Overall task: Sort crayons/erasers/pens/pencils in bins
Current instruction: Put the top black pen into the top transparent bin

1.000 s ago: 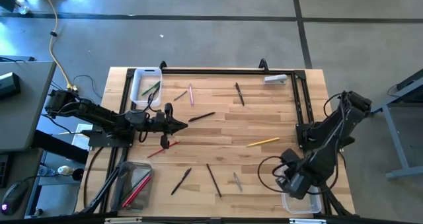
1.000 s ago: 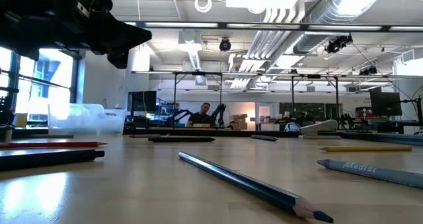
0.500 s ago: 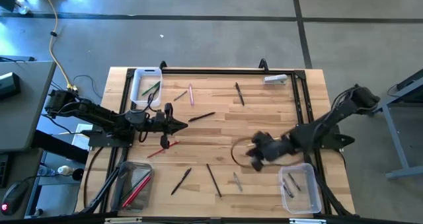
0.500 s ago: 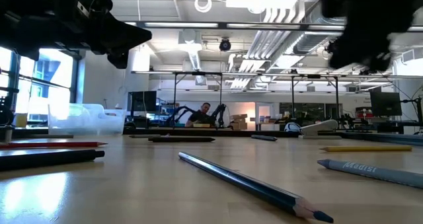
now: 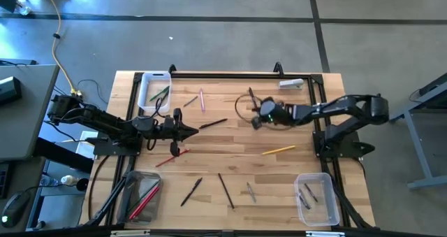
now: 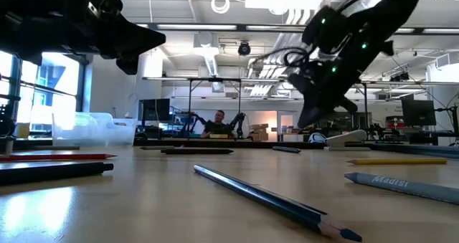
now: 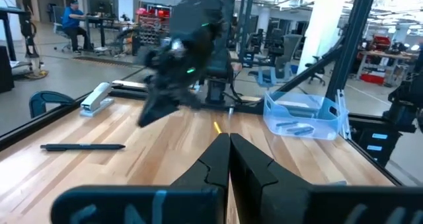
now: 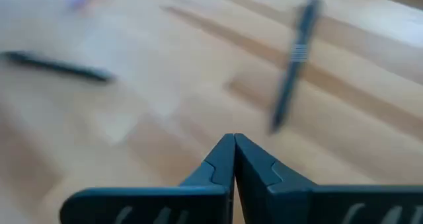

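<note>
From my station I saw the right gripper stretched out over the far middle of the table, its fingertips pressed together with nothing between them, hanging just beside a black pen that lay on the wood a little ahead of it; the right wrist view showed that pen at an angle and a second dark stick off to one side. The left gripper sat high over the left half of the table, its fingers closed tip to tip and empty, with a black pencil lying just past its tip and a red stick near it on the front side. I counted three bins: the white-rimmed bin at the far left held green sticks, the front left bin held red ones, and the front right bin held a few grey pieces. A yellow pencil lay between the right arm's base and the table's middle, a pink stick near the far left bin, and two black sticks near the front edge. In the low view a blue pencil lay closest to the lens.
</note>
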Controlling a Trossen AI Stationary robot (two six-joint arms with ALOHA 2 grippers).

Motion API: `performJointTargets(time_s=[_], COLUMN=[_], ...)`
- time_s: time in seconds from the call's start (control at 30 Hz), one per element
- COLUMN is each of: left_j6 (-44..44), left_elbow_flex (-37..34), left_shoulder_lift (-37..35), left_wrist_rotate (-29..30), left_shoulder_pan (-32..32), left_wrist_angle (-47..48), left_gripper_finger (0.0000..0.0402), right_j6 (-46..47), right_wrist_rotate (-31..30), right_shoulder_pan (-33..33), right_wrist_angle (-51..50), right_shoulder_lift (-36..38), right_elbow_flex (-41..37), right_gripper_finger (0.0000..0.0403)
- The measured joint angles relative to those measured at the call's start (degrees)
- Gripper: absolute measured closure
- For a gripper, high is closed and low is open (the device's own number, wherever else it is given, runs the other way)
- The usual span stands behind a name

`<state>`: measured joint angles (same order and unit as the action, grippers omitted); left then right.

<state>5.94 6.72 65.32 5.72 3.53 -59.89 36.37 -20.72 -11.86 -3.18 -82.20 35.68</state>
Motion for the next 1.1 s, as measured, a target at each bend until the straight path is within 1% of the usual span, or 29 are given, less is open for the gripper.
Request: performJointTargets(time_s=[0.07, 0.13, 0.3, 0.4, 0.47, 0.53, 0.6, 0.7, 0.8, 0.93, 1.03, 1.1], left_j6=[0.10, 0.54, 1.47, 2.41, 2.76, 2.88, 2.90, 3.11, 4.50, 9.53, 15.64, 17.29], left_elbow_flex=[0.00, 0.00, 0.00, 0.00, 0.00, 0.00, 0.00, 0.00, 0.00, 0.00, 0.00, 0.00], left_shoulder_lift=[0.00, 0.00, 0.00, 0.00, 0.00, 0.00, 0.00, -0.01, 0.00, 0.00, 0.00, 0.00], left_wrist_rotate=[0.11, 0.60, 1.01, 0.98, 0.98, 0.98, 0.96, 0.96, 2.12, 6.77, 10.19, 10.41], left_shoulder_pan=[0.00, 0.00, 0.84, 1.41, 1.53, 1.55, 1.55, 1.55, 1.70, 2.61, 3.61, 4.11], left_wrist_angle=[0.01, -0.03, 0.01, 0.01, 0.01, 0.02, 0.01, 0.01, -0.01, -0.03, 0.04, 0.04], left_gripper_finger=[0.0401, 0.0401, 0.0401, 0.0401, 0.0401, 0.0401, 0.0401, 0.0401, 0.0401, 0.0401, 0.0401, 0.0401], right_j6=[-0.40, -0.83, -2.77, -2.99, -3.00, -3.00, -2.89, -2.93, -3.42, -4.98, -6.12, -7.09], right_wrist_rotate=[0.34, 1.75, 2.02, 1.95, 1.91, 1.76, 1.26, 0.19, -0.47, -0.42, 0.09, 1.73], right_shoulder_pan=[-3.35, -5.73, -8.33, -9.38, -9.96, -10.33, -10.40, -10.30, -10.09, -10.09, -10.11, -10.10], right_wrist_angle=[-0.06, 0.08, 0.79, 0.85, 0.88, 0.92, 1.35, 2.13, 2.43, 2.34, 2.37, 3.13], right_shoulder_lift=[-1.95, -3.74, -8.00, -10.92, -13.07, -15.06, -16.34, -17.45, -17.78, -17.80, -17.60, -17.02], right_elbow_flex=[0.67, 1.41, 4.01, 5.11, 5.72, 6.28, 6.50, 6.61, 6.63, 6.61, 6.57, 6.45], right_gripper_finger=[0.0394, 0.0375, 0.0301, 0.0265, 0.0252, 0.0248, 0.0253, 0.0280, 0.0324, 0.0385, 0.0391, 0.0385])
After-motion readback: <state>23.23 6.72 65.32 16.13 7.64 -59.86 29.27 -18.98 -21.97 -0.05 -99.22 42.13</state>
